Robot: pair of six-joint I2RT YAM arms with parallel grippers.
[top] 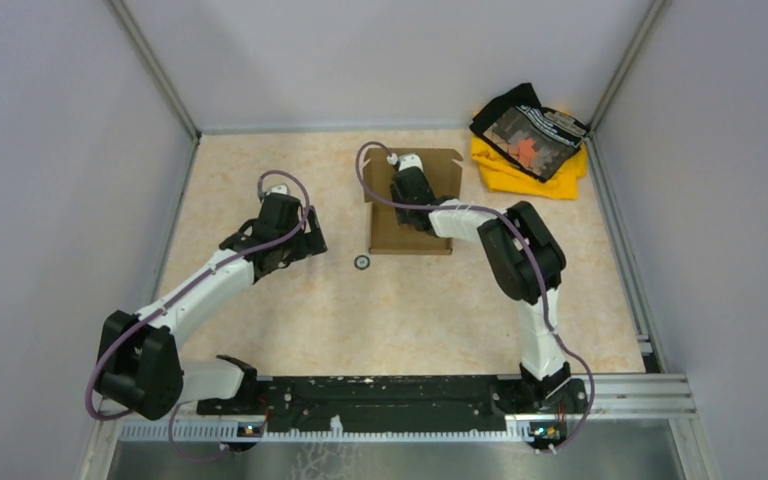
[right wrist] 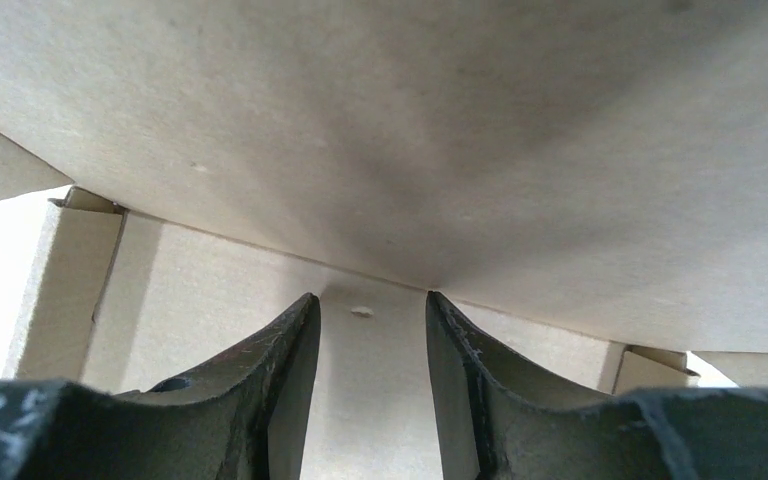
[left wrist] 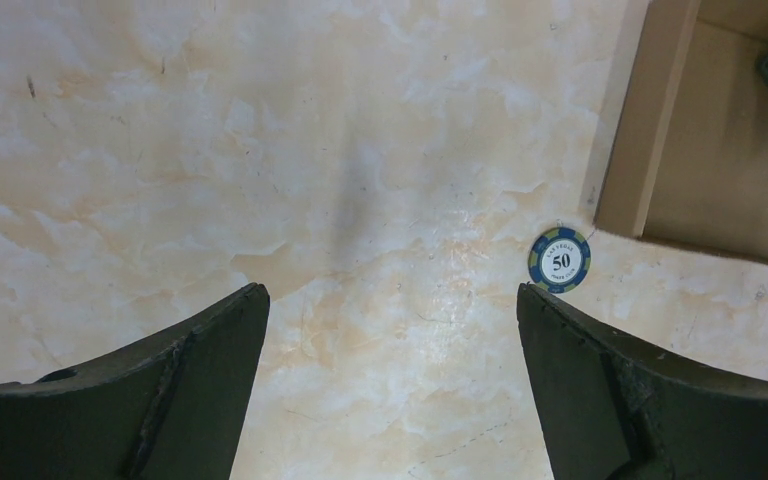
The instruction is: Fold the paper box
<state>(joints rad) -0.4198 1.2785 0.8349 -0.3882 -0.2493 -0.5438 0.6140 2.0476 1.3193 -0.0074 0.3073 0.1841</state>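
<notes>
Where visible, paper box (top: pixel 400 238) seems part-folded.

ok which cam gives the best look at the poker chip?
Left wrist: the poker chip is large and sharp, its 50 legible, lying just off the paper box corner. Top external shows it only as a tiny ring. Right wrist shows cardboard only, no chip.

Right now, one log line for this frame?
task: fold paper box | left hand: open, over table, near poker chip | right hand: open, tips at box panel crease | fold: unfinished
</notes>
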